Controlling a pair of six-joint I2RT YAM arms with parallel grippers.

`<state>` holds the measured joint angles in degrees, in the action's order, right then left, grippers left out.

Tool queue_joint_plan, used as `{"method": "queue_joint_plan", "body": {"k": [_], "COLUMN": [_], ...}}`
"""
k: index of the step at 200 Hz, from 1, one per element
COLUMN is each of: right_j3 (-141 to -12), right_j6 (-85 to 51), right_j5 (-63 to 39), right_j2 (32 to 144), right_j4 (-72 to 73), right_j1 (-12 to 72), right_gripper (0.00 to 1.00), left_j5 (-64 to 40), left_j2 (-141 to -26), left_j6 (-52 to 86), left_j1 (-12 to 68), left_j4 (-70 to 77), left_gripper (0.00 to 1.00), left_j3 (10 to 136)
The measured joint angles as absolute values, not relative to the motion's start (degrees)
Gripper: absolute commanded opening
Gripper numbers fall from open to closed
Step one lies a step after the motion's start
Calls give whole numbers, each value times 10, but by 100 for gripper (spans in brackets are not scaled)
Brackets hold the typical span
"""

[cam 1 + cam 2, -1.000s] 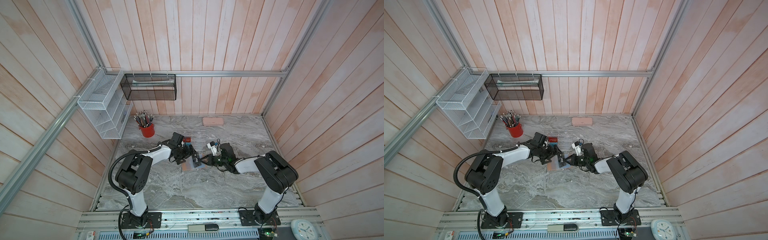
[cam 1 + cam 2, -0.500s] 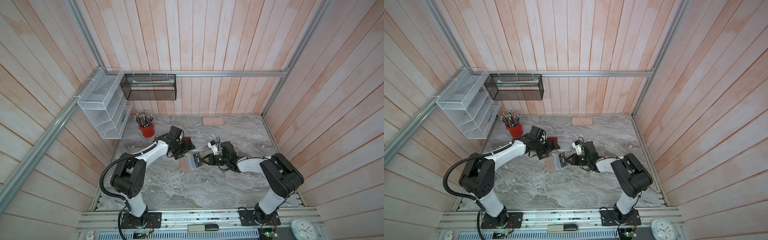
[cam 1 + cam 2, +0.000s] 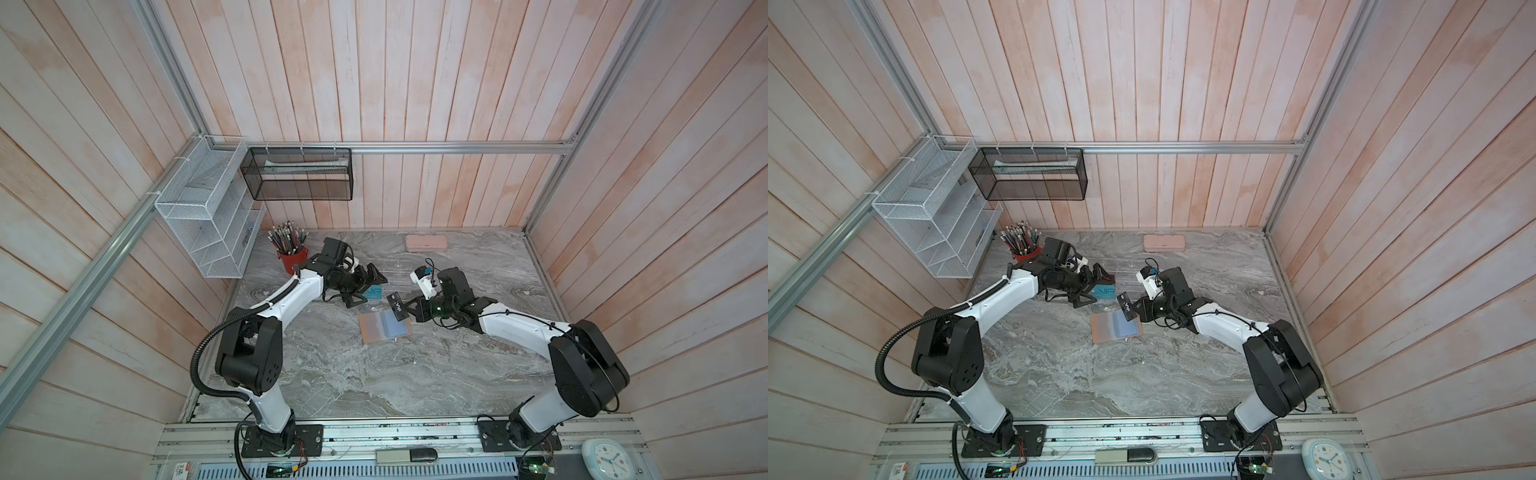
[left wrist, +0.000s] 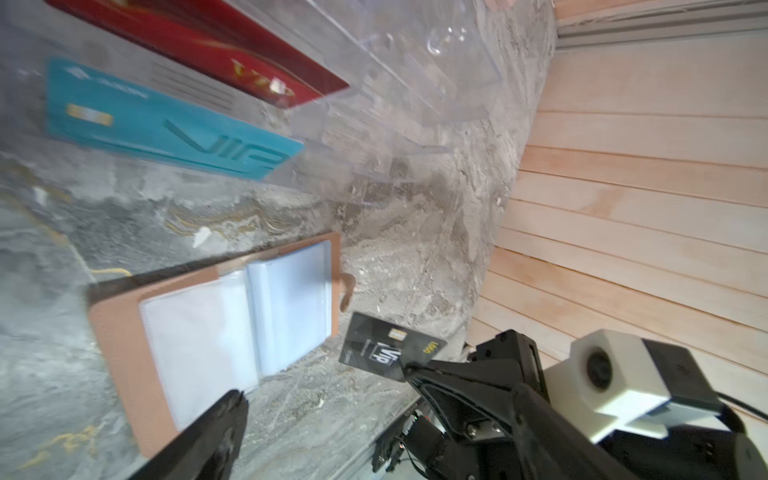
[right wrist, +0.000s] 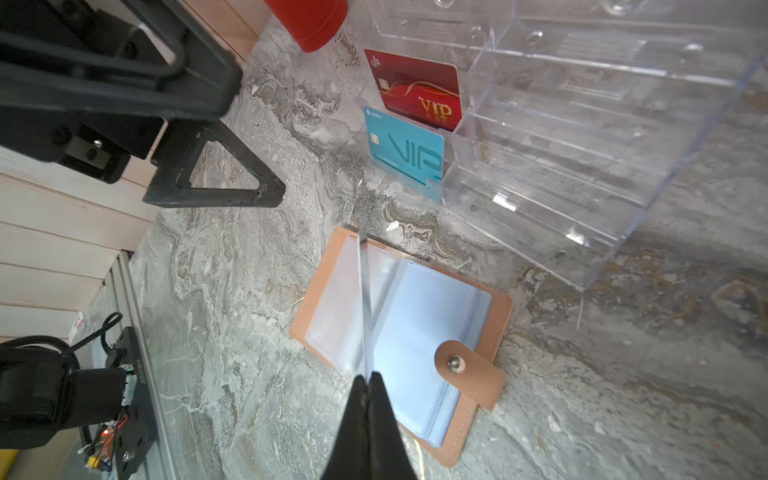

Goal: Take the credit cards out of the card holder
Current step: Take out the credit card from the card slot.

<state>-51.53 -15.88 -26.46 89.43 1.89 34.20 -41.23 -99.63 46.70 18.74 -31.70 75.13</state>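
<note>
The black card point(image 4: 386, 351) is clamped by the right pincer point(image 5: 365, 380) just above the card holder point(image 3: 384, 332), laid open on the surface point(image 3: 332, 374). The red card point(image 5: 419, 89) and teal card point(image 5: 409, 156) are held in the clear rack point(image 5: 582, 145), beside the released left pincer point(image 3: 365, 287).

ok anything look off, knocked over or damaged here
Nothing stands out. The card holder lies open and flat on the table, the red card and teal card stand in the clear rack, and the right hand pinches the black card close by. Nothing looks spilled or damaged.
</note>
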Motion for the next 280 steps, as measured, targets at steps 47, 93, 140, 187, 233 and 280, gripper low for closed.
{"method": "queue_joint_plan", "body": {"k": [47, 93, 140, 187, 233, 280], "right_j3": [-524, -539, -553, -553, -548, -539], "right_j6": [-92, -48, -8, 25, 47, 64], "right_j5": [-195, -112, -47, -4, 33, 66], "right_j2": [877, 867, 867, 852, 844, 844], "right_j4": [-34, -49, -58, -60, -56, -47], "right_j1": [386, 430, 459, 483, 502, 524], "right_gripper": [0, 0, 0, 0, 0, 0], "left_j5": [-515, -580, -610, -628, -634, -641], "left_j2": [-996, -998, -999, -1003, -1022, -1025], "left_j6": [519, 572, 600, 620, 620, 629], "left_j1": [163, 162, 160, 157, 157, 157], "left_j4": [-269, -228, -199, -181, -182, -171], "left_gripper": [97, 97, 95, 84, 73, 57], "left_j3": [717, 660, 658, 645, 644, 643]}}
